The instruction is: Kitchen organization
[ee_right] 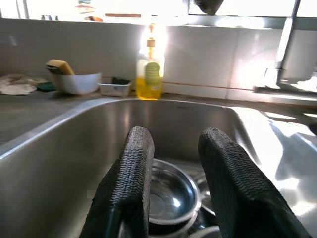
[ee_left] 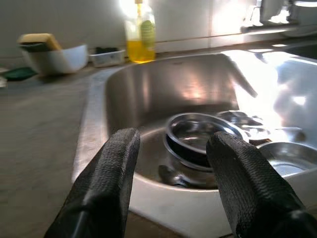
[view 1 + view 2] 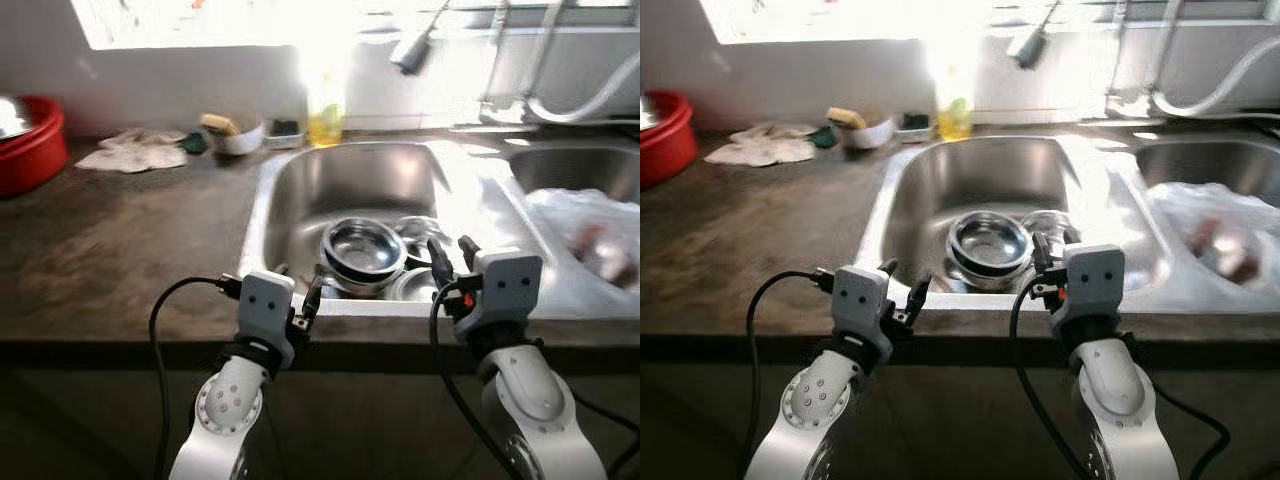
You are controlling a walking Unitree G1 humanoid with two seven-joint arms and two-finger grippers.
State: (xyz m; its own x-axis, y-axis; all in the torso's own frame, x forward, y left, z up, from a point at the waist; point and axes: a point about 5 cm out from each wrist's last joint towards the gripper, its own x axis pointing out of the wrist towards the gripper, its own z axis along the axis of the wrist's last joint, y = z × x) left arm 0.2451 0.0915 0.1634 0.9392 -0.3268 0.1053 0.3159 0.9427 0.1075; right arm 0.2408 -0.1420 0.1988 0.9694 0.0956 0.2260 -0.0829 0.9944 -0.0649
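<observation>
Both claws hover released at the sink's (image 3: 262, 215) front edge: left claw (image 3: 314, 296), right claw (image 3: 452, 256) over stacked bowls (image 3: 362, 254).

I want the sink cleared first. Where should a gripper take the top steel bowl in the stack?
Probably at the steel bowl's thin rim, from above with the open right gripper, which hangs nearest: it sits upright, nested on other dishes, so its sides are partly hidden.

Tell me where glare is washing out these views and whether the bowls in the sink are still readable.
Left eye view: window glare blows out the soap bottle and the sink right rim; the steel bowls stay readable. Right wrist view: backlit bottle, clear bowl between the right gripper jaws. Left wrist view: bright patch at right, left gripper jaws softly blurred.
</observation>
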